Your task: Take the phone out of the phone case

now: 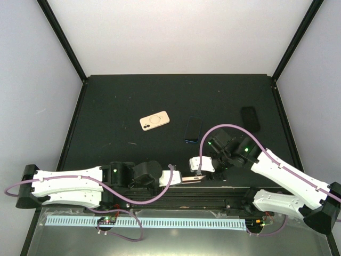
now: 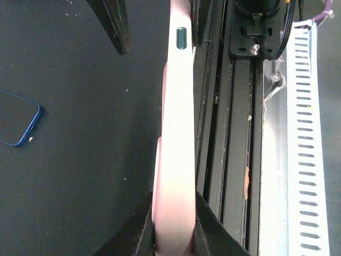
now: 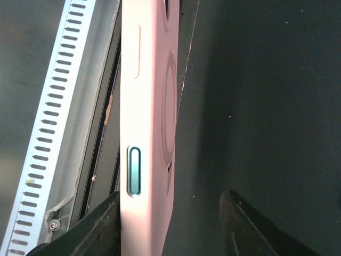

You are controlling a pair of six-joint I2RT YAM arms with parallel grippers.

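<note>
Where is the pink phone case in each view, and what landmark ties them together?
Top external: pink phone case lies low in the frame, just right of centre.
Left wrist: pink phone case runs top to bottom, mid-frame.
Right wrist: pink phone case runs top to bottom, left of centre.
Shared landmark: slotted white strip, visible in all three.

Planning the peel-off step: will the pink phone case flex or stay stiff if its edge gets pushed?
The pink phone case looks matte and rounded like silicone, so its lip probably flexes. Held at one end by the left pincer, it juts out without sagging, so overall likely stiff.
</note>
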